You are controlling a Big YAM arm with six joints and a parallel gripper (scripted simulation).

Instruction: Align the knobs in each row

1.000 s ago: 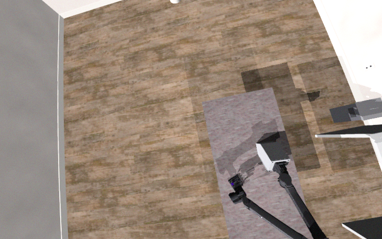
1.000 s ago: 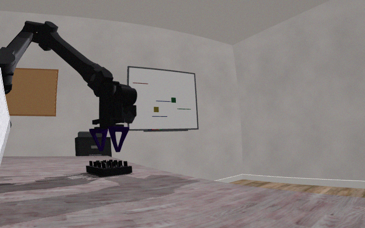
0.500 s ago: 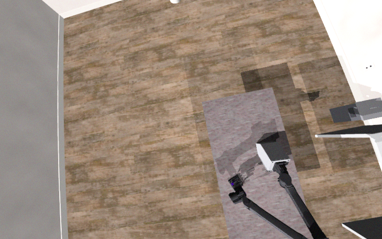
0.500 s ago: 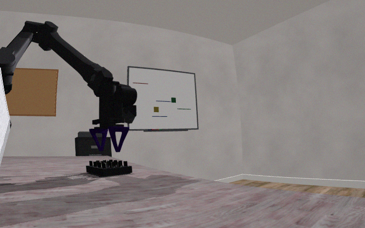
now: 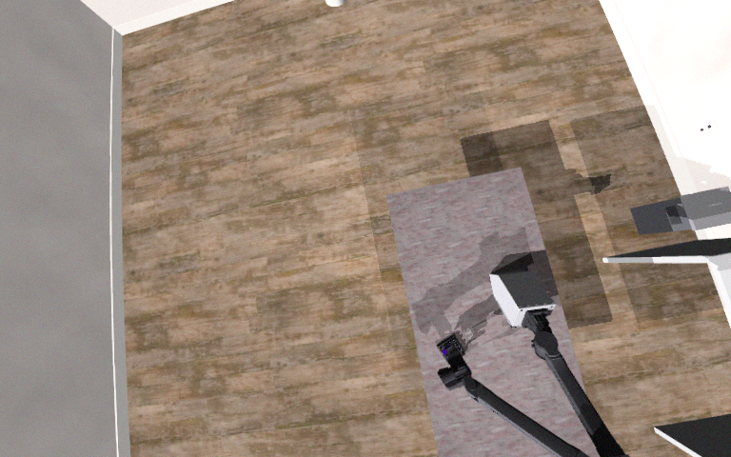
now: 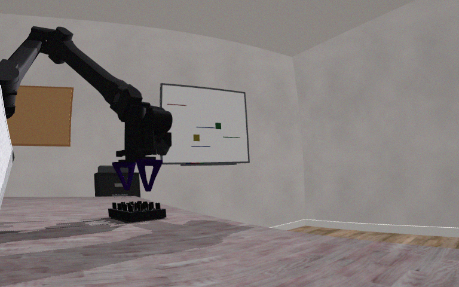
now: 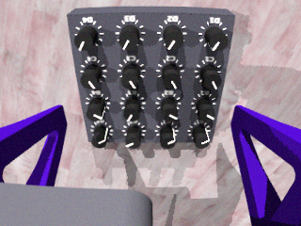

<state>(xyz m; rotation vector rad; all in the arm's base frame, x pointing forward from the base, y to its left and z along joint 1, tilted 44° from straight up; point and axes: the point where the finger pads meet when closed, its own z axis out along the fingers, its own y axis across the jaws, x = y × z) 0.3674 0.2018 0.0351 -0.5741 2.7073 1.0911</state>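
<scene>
Purple fingers (image 6: 148, 176) of the hand (image 6: 137, 190) (image 7: 150, 107), spread fully and gripping nothing, above the knob box (image 5: 446, 343) (image 6: 137, 214) (image 7: 151, 52) on the tabletop (image 5: 458, 226) (image 6: 236, 260) (image 7: 268, 28).

No visible change from earlier pictures.
</scene>
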